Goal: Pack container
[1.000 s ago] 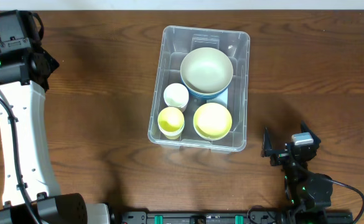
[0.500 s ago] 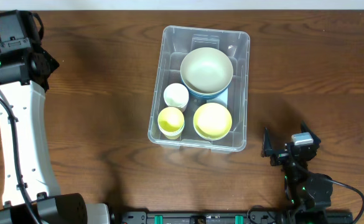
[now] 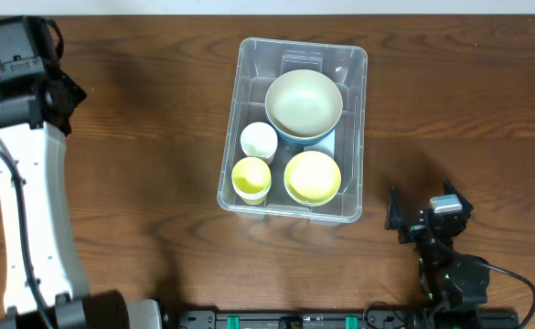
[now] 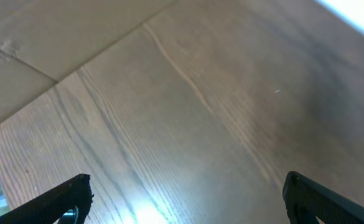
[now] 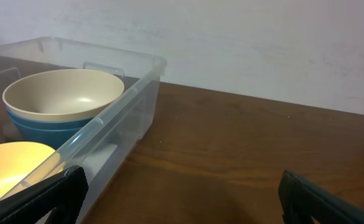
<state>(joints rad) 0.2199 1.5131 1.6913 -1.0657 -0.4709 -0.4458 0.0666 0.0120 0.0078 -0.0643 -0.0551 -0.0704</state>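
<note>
At the lower right of the overhead frame, my right arm (image 3: 436, 247) sits folded, its gripper well above the surface (image 3: 139, 183). The right jaws stand wide apart, empty, clear of the load. At frame centre lies the container (image 3: 357, 137). It holds a yellow cup (image 3: 251, 176) and a yellow bowl (image 3: 313, 177) at its near end, and a white cup (image 3: 258, 141) behind. A cream bowl (image 3: 304, 102) is nested in a blue bowl (image 3: 315, 139), which saves room. At upper left, the left arm (image 3: 29, 164) hangs over bare wood, left jaws spread and empty. I judge the packing nearly done.
</note>
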